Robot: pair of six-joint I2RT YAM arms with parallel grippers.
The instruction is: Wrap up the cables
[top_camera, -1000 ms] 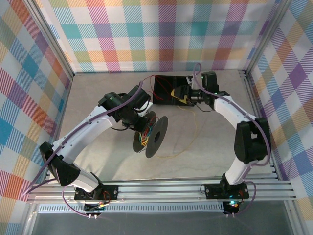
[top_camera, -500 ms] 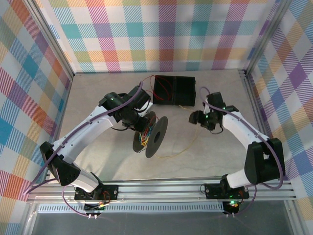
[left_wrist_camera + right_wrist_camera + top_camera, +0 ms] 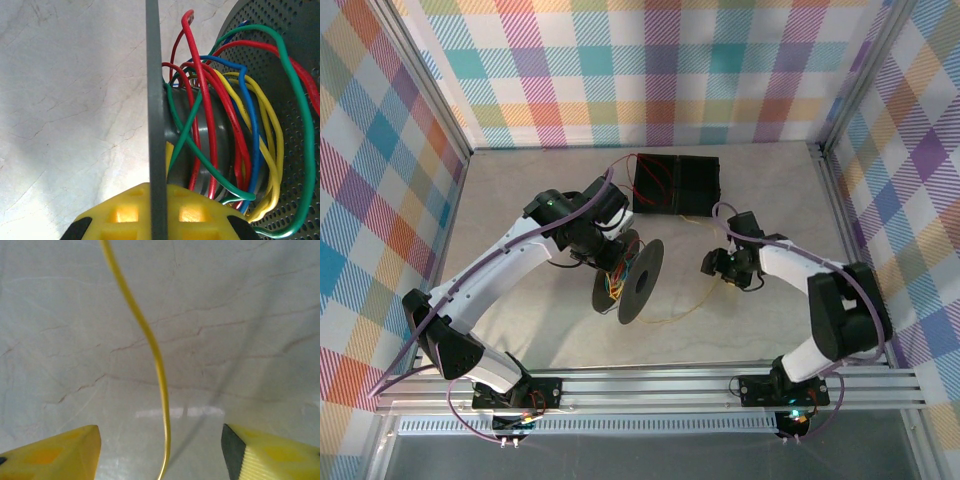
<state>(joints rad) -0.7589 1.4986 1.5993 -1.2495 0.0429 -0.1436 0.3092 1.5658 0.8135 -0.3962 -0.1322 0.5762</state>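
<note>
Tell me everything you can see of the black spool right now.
The black plastic spool is held on edge, tilted, mid-table, just in front of the black box. It has two round flanges joined by a smooth dark grey core. The flange seen up close is finely perforated. Red, yellow, green and blue wires loop loosely around the core. The left tool is shut on one flange's rim. Whether its lower edge rests on the table is unclear.

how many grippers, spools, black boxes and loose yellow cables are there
grippers: 2, the left gripper and the right gripper
spool: 1
black box: 1
loose yellow cable: 1
total: 5
</note>
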